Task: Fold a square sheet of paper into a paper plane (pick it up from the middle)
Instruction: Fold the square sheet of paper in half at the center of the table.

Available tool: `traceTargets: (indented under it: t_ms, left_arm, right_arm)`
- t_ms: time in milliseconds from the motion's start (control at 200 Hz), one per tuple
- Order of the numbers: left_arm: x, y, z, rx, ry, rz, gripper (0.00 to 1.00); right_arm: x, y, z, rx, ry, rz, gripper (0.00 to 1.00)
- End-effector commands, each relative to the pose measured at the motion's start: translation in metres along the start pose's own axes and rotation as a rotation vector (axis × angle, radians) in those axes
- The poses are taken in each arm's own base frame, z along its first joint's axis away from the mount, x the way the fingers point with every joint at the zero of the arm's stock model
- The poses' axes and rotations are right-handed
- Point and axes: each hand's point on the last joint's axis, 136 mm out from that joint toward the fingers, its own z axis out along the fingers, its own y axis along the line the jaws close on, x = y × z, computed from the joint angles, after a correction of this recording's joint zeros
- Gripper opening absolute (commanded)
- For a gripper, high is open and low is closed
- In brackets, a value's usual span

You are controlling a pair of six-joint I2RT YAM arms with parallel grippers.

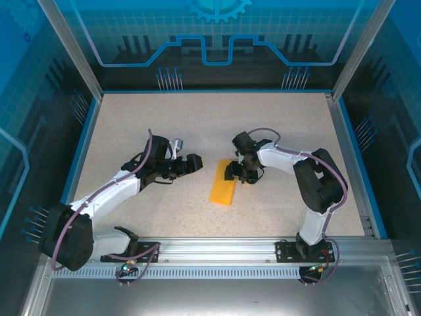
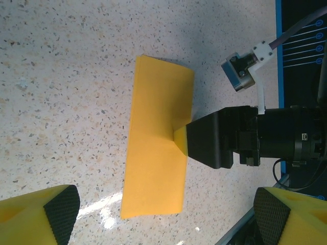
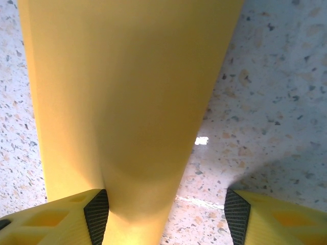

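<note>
Speckled beige table [image 1: 131, 131], blue-rimmed, inside blue-lit walls [image 1: 39, 99]. The paper [image 1: 223, 184], folded to a strip, lies mid-table. Left claw [image 1: 195, 163] gapes wide just beside it. Right claw [image 1: 232, 172] stands parted at its right long edge, one pad [image 3: 97, 217] touching it.

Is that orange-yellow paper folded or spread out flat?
Folded, apparently in half: the thin orange-yellow sheet of paper lies as a long narrow rectangle, not a square. How many layers it has, I cannot tell.
</note>
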Motion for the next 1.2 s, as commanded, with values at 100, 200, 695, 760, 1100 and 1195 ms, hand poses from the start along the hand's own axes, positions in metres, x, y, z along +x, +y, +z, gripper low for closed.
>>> traceTargets:
  t_ms: [100, 200, 695, 760, 1100, 1195]
  left_arm:
    - [-0.008, -0.009, 0.001, 0.004, -0.012, 0.049, 0.91]
    - [-0.009, -0.009, 0.002, 0.004, -0.009, 0.052, 0.91]
    - [-0.009, -0.010, 0.005, 0.001, 0.000, 0.061, 0.90]
    - [-0.009, -0.010, 0.005, 0.003, 0.002, 0.062, 0.90]
    - [-0.005, -0.010, 0.009, 0.013, 0.017, 0.065, 0.80]
    - [-0.005, -0.009, 0.013, 0.007, 0.032, 0.059, 0.70]
  right_arm:
    - [0.004, -0.004, 0.016, 0.044, 0.042, -0.005, 0.65]
    - [0.005, -0.005, 0.018, 0.049, 0.049, -0.015, 0.66]
    - [0.001, -0.011, 0.015, 0.076, 0.054, -0.031, 0.67]
    - [0.001, -0.012, 0.017, 0.079, 0.056, -0.023, 0.67]
    - [0.004, -0.020, 0.022, 0.119, 0.077, -0.015, 0.67]
    - [0.004, -0.024, 0.023, 0.135, 0.077, -0.010, 0.67]
